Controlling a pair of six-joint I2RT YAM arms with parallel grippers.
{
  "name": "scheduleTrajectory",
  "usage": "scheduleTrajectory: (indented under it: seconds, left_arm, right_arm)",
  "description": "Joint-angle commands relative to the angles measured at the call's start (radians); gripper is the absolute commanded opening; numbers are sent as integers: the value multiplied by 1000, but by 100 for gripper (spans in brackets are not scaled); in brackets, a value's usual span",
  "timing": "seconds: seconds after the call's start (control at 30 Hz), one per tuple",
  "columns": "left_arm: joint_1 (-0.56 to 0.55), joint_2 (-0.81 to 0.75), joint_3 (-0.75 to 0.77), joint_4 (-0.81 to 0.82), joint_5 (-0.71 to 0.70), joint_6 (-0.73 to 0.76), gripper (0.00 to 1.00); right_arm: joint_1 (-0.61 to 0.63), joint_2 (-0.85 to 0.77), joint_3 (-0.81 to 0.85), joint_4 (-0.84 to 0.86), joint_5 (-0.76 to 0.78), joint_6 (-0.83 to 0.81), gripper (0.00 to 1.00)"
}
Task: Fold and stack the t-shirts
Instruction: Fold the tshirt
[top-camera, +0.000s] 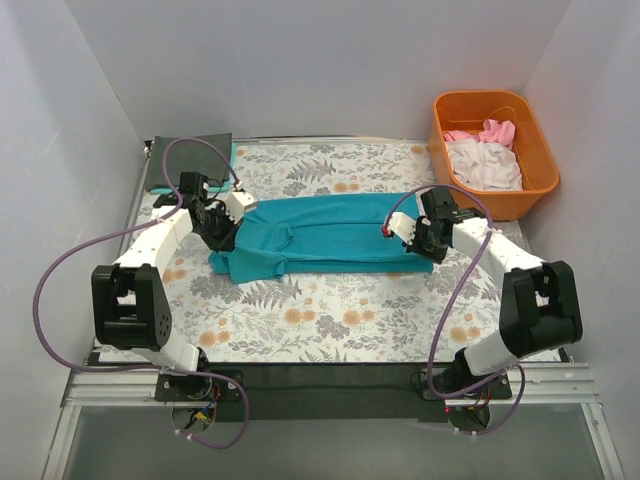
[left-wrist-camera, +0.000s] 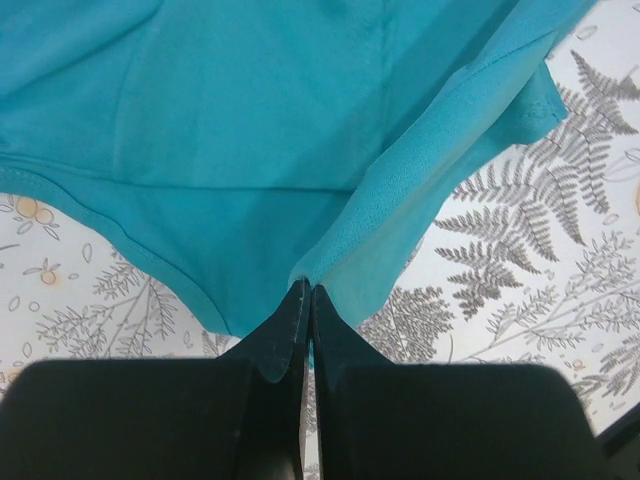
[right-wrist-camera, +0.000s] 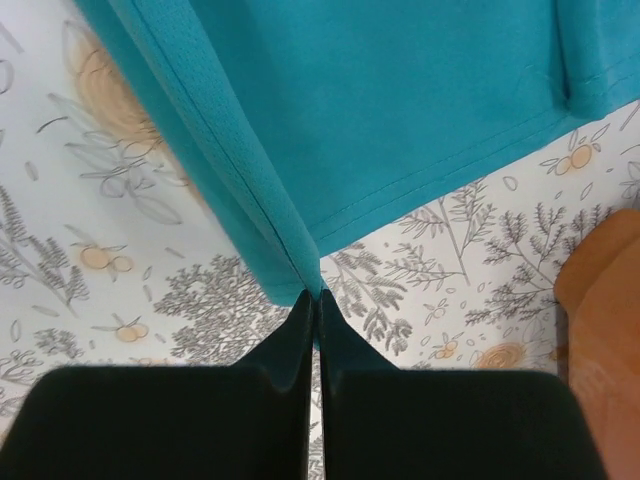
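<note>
A teal t-shirt (top-camera: 320, 235) lies stretched across the middle of the floral table covering. My left gripper (top-camera: 222, 236) is shut on its left edge; in the left wrist view the black fingertips (left-wrist-camera: 295, 300) pinch a fold of teal cloth (left-wrist-camera: 250, 130). My right gripper (top-camera: 417, 244) is shut on the shirt's right edge; in the right wrist view the fingertips (right-wrist-camera: 303, 305) pinch a lifted teal hem (right-wrist-camera: 400, 100). A dark grey shirt (top-camera: 195, 155) lies folded at the back left. White (top-camera: 487, 165) and pink (top-camera: 492, 131) shirts lie in the orange tub.
The orange plastic tub (top-camera: 525, 200) stands at the back right, close to my right arm; its corner shows in the right wrist view (right-wrist-camera: 605, 300). The floral covering (top-camera: 330, 310) spans the table. White walls enclose the left, back and right sides.
</note>
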Motion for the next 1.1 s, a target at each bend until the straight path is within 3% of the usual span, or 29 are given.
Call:
scheduleTrajectory:
  seconds: [0.0,0.4,1.07]
  left_arm:
    - [8,32,69,32,8,-13,0]
    - [21,162,125,104,-9,-26,0]
    - [29,274,174,182,-6,-75,0]
  right_arm:
    - [-19,74,86,7,9,-40,1]
    - [-41,269,235,28,3,-53,1]
    - [-42,383,328,42,4,-39,1]
